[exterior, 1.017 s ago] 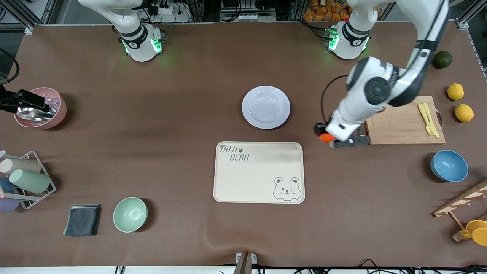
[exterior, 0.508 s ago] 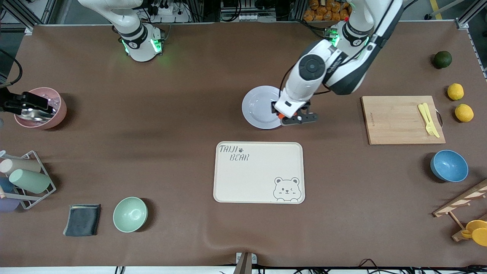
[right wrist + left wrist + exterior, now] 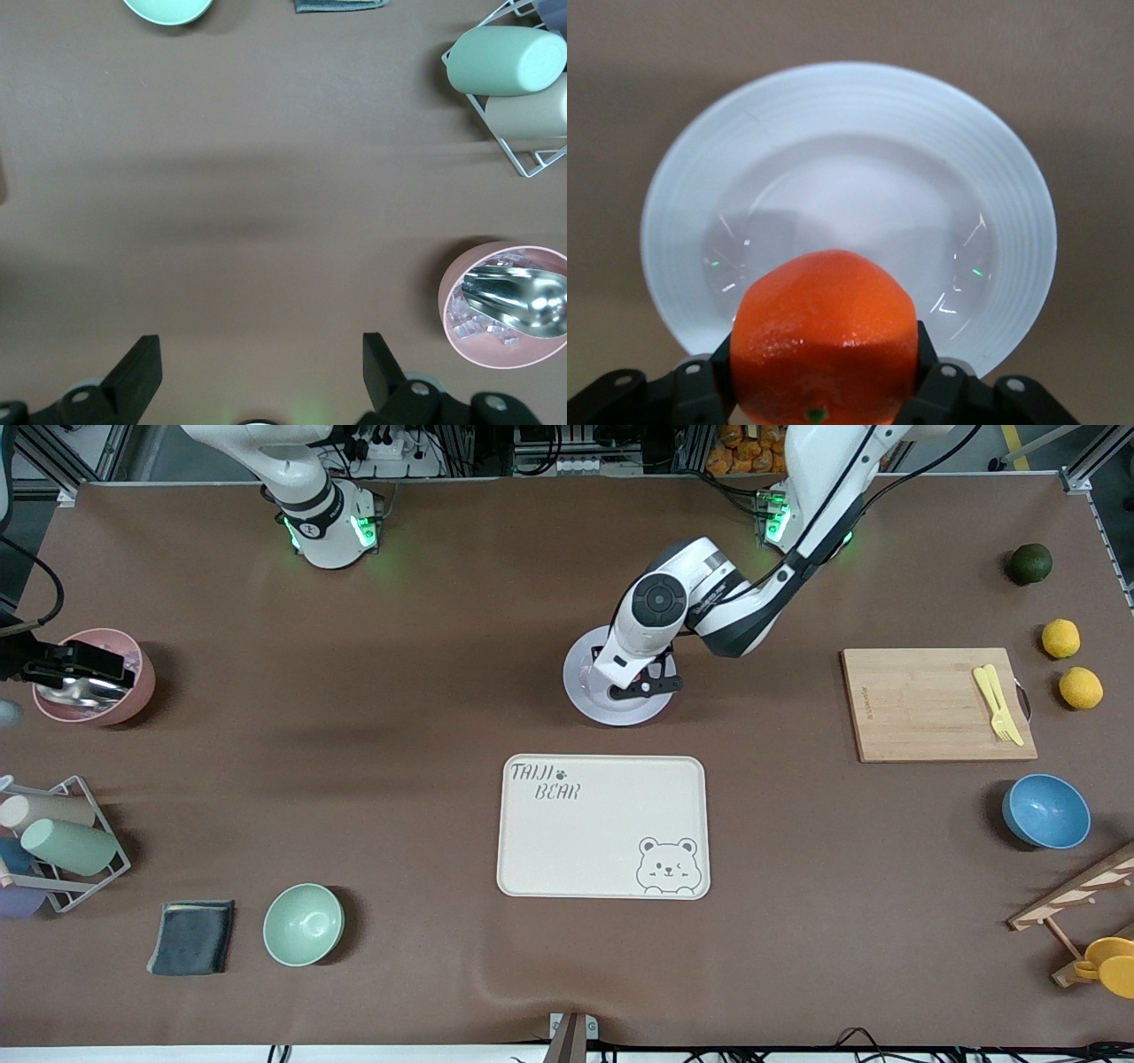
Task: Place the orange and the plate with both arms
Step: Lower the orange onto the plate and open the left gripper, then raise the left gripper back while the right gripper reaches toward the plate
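The pale lavender-white plate (image 3: 585, 691) lies mid-table, farther from the front camera than the cream bear tray. My left gripper (image 3: 645, 684) hangs low over the plate's well. In the left wrist view this gripper (image 3: 826, 376) is shut on the bright red-orange orange (image 3: 824, 323), with the plate (image 3: 850, 159) right under it. In the front view the hand hides the orange. My right gripper (image 3: 84, 666) waits high over bare table beside the pink bowl at the right arm's end of the table. In the right wrist view it (image 3: 261, 363) is open and empty.
The bear tray (image 3: 602, 828) lies nearer the camera than the plate. A cutting board (image 3: 930, 708) with yellow cutlery, two lemons (image 3: 1060, 638), a dark green fruit (image 3: 1031, 563) and a blue bowl (image 3: 1045, 811) lie at the left arm's end. A pink bowl (image 3: 133, 691), cup rack (image 3: 62, 841), green bowl (image 3: 303, 924) and cloth (image 3: 192, 937) lie at the right arm's end.
My left gripper has carried the orange from beside the cutting board across to over the plate and lowered toward its well. The right gripper has barely moved.
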Robot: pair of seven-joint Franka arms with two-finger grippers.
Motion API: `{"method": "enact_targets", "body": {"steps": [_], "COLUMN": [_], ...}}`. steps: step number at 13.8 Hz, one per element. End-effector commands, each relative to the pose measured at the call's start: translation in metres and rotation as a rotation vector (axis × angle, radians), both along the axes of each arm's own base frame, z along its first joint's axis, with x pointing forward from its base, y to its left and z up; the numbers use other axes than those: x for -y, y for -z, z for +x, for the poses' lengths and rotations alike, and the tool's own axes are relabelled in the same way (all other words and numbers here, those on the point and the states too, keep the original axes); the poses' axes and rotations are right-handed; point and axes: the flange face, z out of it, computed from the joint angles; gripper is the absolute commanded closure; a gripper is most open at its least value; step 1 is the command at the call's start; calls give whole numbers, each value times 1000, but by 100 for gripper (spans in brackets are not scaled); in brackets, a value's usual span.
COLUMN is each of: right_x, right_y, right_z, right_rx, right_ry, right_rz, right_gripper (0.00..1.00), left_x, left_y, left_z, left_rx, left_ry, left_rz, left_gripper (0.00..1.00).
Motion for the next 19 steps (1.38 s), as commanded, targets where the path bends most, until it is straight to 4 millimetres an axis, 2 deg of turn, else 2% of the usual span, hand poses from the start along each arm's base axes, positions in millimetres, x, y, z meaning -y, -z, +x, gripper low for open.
{"method": "enact_targets", "body": {"steps": [1, 3, 5, 6, 7, 8, 10, 12, 14, 17, 19], "right_x": [-3, -7, -9, -8, -8, -8, -9, -12, -17, -22, -27], "right_y": [6, 22, 22, 24, 25, 25, 26, 34, 43, 79, 91], "right_z": [-1, 2, 1, 3, 4, 5, 6, 4, 4, 4, 3], "right_rx": [-6, -13, -11, -7, 4, 6, 11, 0, -5, 11, 6], "right_ry": [17, 21, 21, 23, 23, 25, 29, 38, 61, 105, 114], "right_rz": [14, 43, 60, 59, 59, 60, 74, 114, 183, 250, 258], "right_gripper": [0, 0, 0, 0, 0, 0, 0, 0, 0, 0, 0], "left_x": [4, 1, -3, -2, -2, -1, 1, -2, -12, -56, -79], "left_y": [20, 27, 32, 34, 34, 31, 23, 3, -40, -124, -176], "left_z": [-4, 1, 11, 13, 14, 16, 23, 34, 54, 122, 159], "left_rx": [-14, 3, 22, 19, 22, 30, 44, 78, 158, 217, 223], "left_ry": [-24, -6, 5, 2, 3, 4, -12, -59, -87, -178, -233], "left_rz": [-22, -16, -5, -8, -10, -13, -20, -19, -25, 17, 36], "left_gripper": [100, 100, 84, 65, 9, 0, 0, 0, 0, 0, 0]}}
